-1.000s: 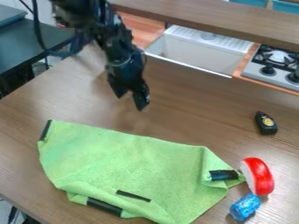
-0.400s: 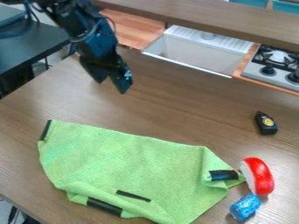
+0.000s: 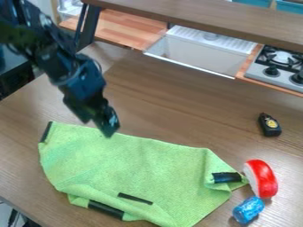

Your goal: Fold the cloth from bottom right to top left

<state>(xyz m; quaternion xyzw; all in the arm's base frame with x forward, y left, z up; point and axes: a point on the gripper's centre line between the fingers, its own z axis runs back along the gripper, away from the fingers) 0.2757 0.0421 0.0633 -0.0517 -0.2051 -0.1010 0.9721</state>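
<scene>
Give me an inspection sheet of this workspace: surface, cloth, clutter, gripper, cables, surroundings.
Surface: wood-grain table, no spill or damage seen.
Cloth: green cloth with black strips, wrinkled, its lower edge bunched and right corner turned in; bottom right not folded to top left.
Clutter: red-and-white curved object against or very near the cloth's right corner; blue cylindrical object beside it; small black object with yellow emblem farther up.
Gripper: black gripper open near the cloth's upper edge; contact unclear.
Cables: dark cable past the table's lower-left edge; none seen on the cloth.
Surroundings: sink and stove beyond the table.
</scene>
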